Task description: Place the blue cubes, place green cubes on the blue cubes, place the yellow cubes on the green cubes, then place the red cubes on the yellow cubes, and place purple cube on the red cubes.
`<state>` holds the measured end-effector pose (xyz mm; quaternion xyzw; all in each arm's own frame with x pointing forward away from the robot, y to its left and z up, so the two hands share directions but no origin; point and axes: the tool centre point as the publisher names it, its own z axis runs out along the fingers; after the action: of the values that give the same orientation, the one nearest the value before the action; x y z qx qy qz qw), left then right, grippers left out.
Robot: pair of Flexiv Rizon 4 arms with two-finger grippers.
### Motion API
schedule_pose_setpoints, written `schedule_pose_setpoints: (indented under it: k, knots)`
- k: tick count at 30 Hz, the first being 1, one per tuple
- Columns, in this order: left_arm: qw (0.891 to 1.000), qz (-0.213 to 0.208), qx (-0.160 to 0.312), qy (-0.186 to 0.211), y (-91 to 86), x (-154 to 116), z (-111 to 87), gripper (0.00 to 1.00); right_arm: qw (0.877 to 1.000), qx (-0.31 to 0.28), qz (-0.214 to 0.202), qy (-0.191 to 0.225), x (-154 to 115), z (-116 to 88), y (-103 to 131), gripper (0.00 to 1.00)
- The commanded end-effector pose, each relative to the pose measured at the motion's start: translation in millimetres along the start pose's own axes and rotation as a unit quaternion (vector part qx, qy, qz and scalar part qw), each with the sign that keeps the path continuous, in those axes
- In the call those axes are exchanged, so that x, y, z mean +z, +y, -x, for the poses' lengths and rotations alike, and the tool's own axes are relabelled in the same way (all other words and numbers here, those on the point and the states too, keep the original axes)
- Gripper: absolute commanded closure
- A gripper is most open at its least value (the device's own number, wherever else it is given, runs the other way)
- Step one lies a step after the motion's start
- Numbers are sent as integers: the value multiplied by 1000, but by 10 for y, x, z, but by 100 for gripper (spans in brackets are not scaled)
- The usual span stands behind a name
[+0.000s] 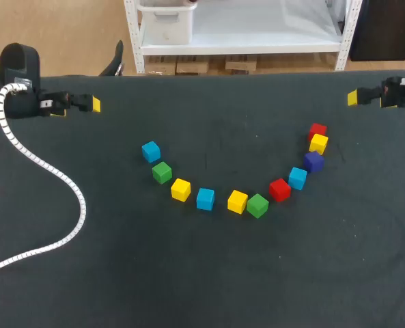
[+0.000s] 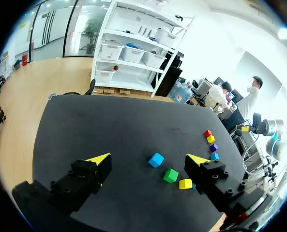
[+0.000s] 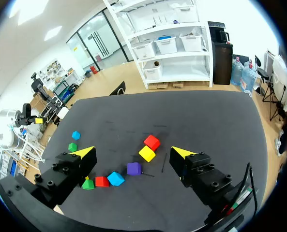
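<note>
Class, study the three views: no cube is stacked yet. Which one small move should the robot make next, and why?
Probably swing the left gripper toward the leftmost blue cube. Blue cubes form the base, and this one lies at the end of the arc nearest that arm. The jaws stand open and empty, while the right gripper sits at the opposite far corner.

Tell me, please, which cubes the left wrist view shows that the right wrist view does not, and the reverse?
Only the left wrist view: the yellow cube beside the end green cube; the right gripper hides it in the other. Only the right wrist view: the middle red cube and middle green cube, hidden behind the left gripper. Both: the end blue cube, the end green cube, and the far red cube, far yellow cube, purple cube and far blue cube.
</note>
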<state>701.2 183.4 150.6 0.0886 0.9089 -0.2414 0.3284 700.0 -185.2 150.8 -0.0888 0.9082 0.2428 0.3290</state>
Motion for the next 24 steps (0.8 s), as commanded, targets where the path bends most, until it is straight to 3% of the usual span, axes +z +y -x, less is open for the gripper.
schedule_pose_setpoints:
  k: [1,17,18,22,24]
  knots:
    - [1000,0,0,0,5,-1,-1,0,1000,0,-1,0,-1,-2,4,0]
    - [1000,0,0,0,5,-1,-1,0,1000,0,-1,0,-1,-2,4,0]
    - [1000,0,0,0,5,-1,-1,0,1000,-15,-3,11,11,22,-37,0]
    - [1000,0,0,0,5,-1,-1,0,994,-89,52,41,21,117,-182,0]
    - [1000,0,0,0,5,-1,-1,0,984,-148,74,64,3,154,-235,0]
